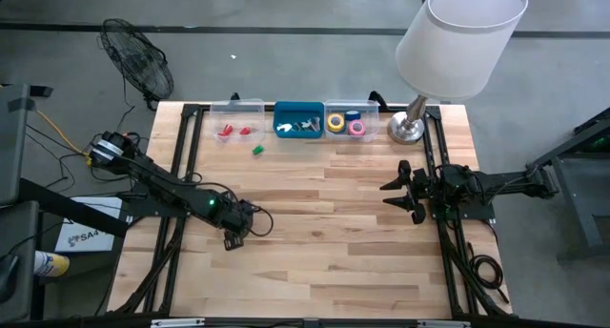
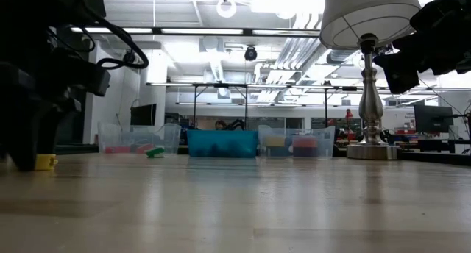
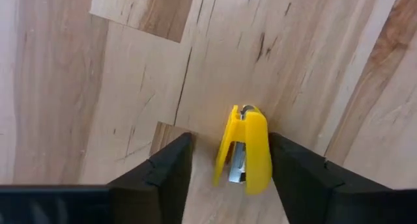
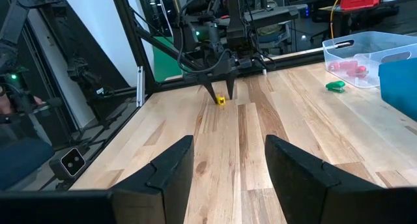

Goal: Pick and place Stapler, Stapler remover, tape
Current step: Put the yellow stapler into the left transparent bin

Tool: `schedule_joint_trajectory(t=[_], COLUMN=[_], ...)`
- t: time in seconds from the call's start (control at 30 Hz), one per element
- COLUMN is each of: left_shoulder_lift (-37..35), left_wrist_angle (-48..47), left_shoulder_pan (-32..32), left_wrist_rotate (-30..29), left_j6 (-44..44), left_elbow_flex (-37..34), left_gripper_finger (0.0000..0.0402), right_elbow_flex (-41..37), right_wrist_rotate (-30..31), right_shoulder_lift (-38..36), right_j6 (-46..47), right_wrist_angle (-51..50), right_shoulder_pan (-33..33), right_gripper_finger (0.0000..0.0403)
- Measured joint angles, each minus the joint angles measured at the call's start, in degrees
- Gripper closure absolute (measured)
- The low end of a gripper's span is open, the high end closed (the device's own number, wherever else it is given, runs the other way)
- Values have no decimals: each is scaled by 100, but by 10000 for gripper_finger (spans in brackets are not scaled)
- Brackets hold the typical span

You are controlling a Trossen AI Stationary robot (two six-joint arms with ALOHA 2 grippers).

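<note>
A small yellow stapler [image 3: 246, 149] lies flat on the wooden table, between the open fingers of my left gripper [image 3: 231, 140]. That gripper [image 1: 233, 237] points down at the table's left-centre. The low view shows the stapler [image 2: 45, 162] under the dark gripper. My right gripper [image 1: 389, 194] hovers open at the right side, holding nothing. Yellow, blue and pink tape rolls [image 1: 345, 124] sit in a clear bin at the far edge. Pale metal pieces [image 1: 300, 127] lie in the blue bin [image 1: 299, 109]. My left gripper comes from above with one finger on each side of the stapler's body. One finger [image 3: 293, 168] stands right against the stapler's side [image 3: 264, 152]; I cannot tell whether it touches. The other finger [image 3: 172, 168] is clearly apart. The stapler rests on the table.
A clear bin with red pieces [image 1: 236, 130] stands left of the blue bin, and a small green piece [image 1: 257, 149] lies in front of it. A lamp [image 1: 410, 128] with a large white shade stands at the far right. Bare wood fills the middle and near side.
</note>
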Motion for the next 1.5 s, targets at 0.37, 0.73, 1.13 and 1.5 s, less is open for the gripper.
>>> schedule_joint_trajectory(t=[0.37,0.73,1.13,1.5], left_shoulder_lift=[7,9,26,22], left_wrist_angle=[0,68,119,-38], left_shoulder_pan=[2,0,17,709], left_wrist_rotate=[13,-156,-1095,-2089], left_j6=[-166,-358,-455,386], left_elbow_flex=[-6,-15,328,929], left_gripper_finger=[279,337,337,337], right_elbow_flex=[0,0,1,0], right_wrist_rotate=[1,1,1,-1], right_shoulder_lift=[0,-1,-1,-1], right_j6=[-2,0,-1,0], right_wrist_angle=[0,0,1,-2], right_shoulder_pan=[1,1,1,1], right_gripper_finger=[222,222,222,222])
